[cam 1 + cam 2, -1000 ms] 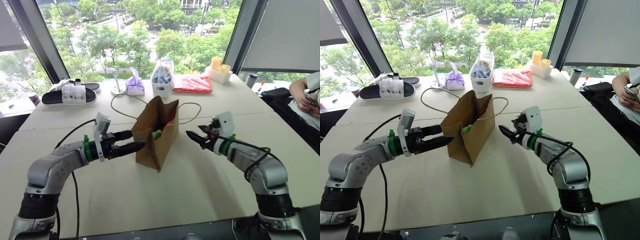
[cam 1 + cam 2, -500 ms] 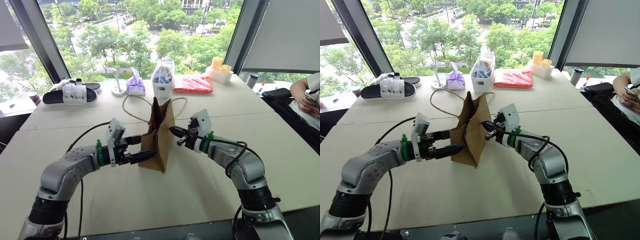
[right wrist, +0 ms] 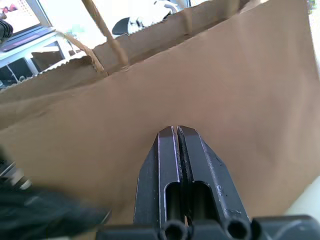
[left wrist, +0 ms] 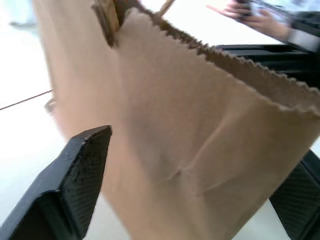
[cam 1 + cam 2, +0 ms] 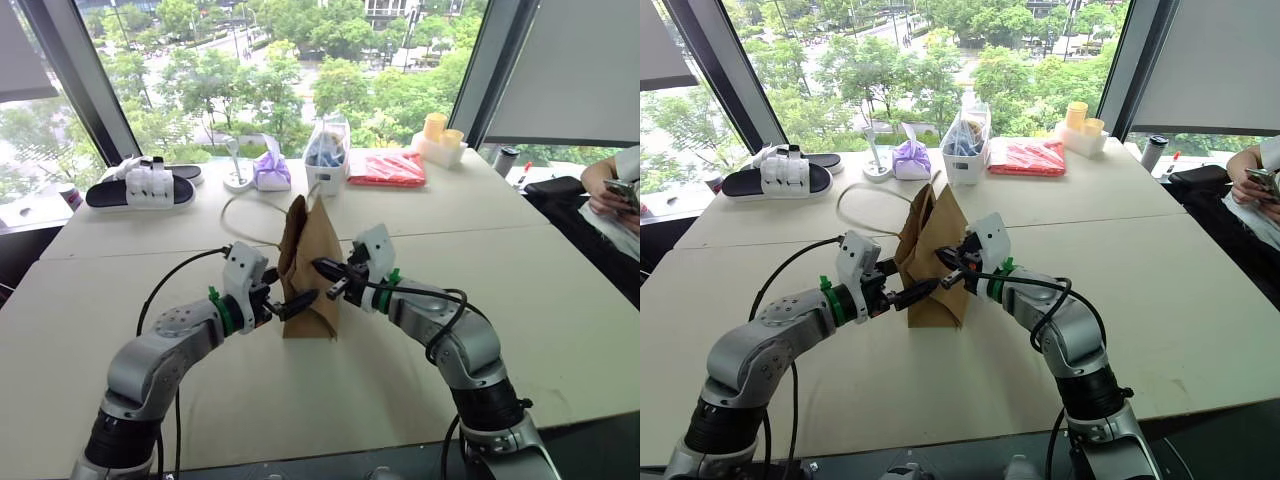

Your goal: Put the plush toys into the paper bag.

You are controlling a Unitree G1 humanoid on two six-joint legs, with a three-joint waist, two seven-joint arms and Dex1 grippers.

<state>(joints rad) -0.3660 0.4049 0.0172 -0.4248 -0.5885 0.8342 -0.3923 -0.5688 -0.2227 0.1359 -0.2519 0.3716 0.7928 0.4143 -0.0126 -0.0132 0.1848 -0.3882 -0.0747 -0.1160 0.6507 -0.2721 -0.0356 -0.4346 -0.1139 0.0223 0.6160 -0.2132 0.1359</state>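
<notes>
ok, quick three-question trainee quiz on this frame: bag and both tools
1. True or false: the paper bag stands upright on the table.
2. The right tool is: A) open, B) shut, C) holding the slipper.
3. Fill in: the left tool stands open with the ____ between its fingers.

Key: 1 true; 2 B, shut, its tip against the bag's side; 3 bag.
</notes>
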